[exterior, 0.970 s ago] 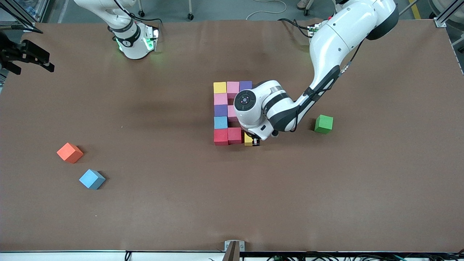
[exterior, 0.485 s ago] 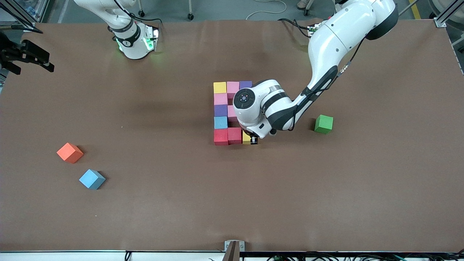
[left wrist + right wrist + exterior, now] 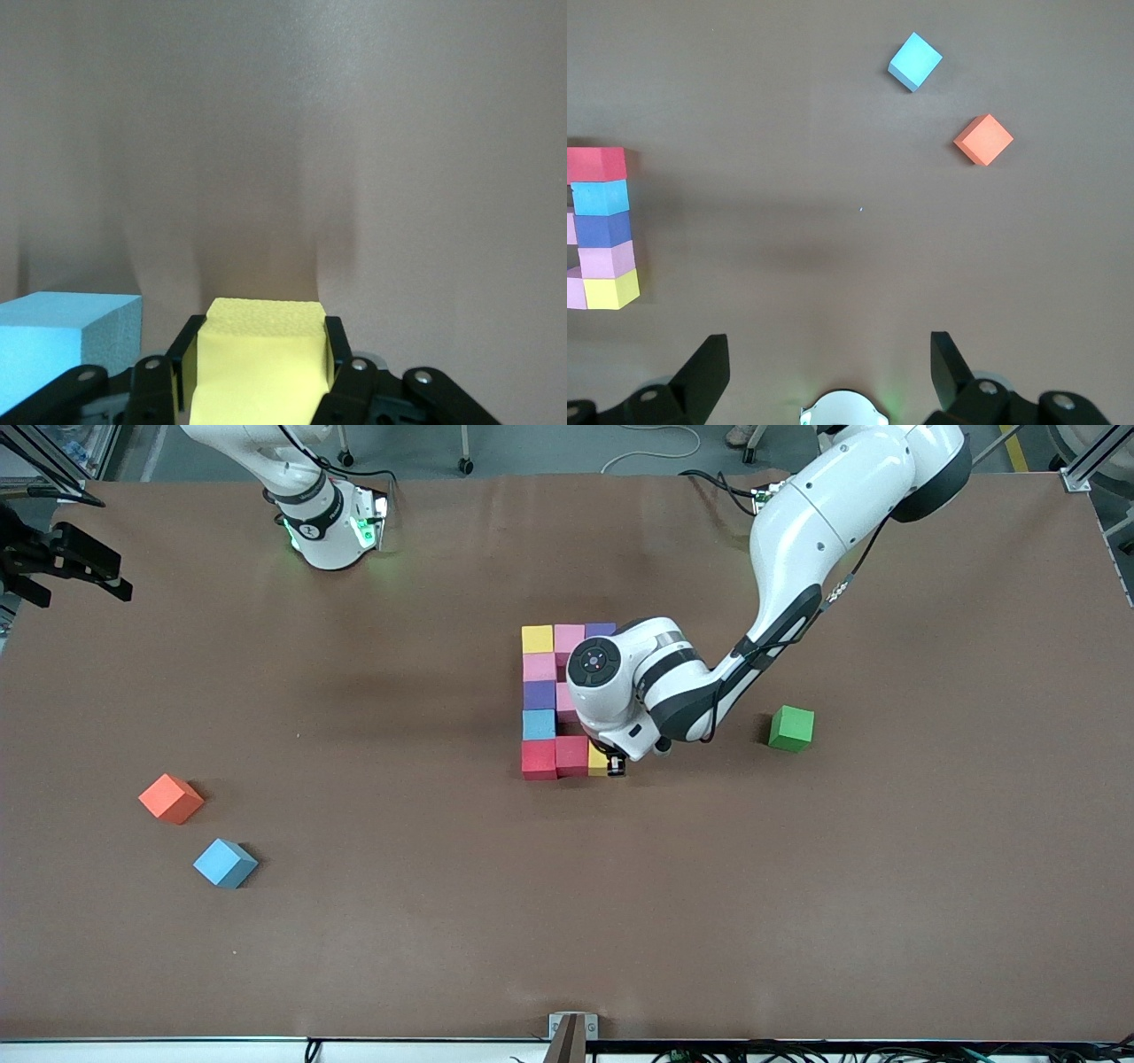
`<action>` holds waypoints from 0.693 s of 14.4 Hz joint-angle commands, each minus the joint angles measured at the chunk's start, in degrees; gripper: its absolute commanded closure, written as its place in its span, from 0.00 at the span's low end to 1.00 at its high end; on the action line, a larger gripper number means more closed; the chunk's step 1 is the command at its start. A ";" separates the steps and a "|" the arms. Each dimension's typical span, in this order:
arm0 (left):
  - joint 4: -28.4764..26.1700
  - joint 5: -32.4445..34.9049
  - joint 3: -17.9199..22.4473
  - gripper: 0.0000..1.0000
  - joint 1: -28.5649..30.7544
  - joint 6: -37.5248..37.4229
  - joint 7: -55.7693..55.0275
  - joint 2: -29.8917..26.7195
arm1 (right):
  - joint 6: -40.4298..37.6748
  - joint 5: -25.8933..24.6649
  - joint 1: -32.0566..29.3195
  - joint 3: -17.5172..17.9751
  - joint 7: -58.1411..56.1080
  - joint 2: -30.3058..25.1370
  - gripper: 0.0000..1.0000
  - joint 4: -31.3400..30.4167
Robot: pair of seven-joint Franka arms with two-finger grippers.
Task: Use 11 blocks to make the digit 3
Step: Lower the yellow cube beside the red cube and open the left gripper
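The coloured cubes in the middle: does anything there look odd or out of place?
Nothing looks damaged. One light blue cube lies apart from the figure, turned askew beside an orange cube toward the right arm's end. A green cube sits alone too.

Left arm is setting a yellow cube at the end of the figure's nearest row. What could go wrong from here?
1. The left gripper is shut on the yellow foam cube, pressed beside the red foam cube; releasing or lifting off carelessly might drag it or nudge that row.
2. The loose light blue foam cube lies near the orange foam cube; the waiting, open right gripper could bump it.
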 commanded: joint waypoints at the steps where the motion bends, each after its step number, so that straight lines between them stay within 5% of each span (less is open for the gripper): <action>1: -0.84 1.25 0.30 0.31 -0.58 0.75 -1.33 -0.79 | -0.18 -0.30 -0.43 0.46 0.10 -1.20 0.00 -0.80; 3: -0.84 1.25 0.30 0.00 -0.58 0.75 -2.02 -0.79 | -0.18 -0.30 -0.43 0.46 0.10 -1.20 0.00 -0.80; 10: -0.58 1.25 0.21 0.00 -0.58 0.14 -1.68 -1.67 | -0.27 -0.30 -0.43 0.46 0.10 -1.20 0.00 -0.80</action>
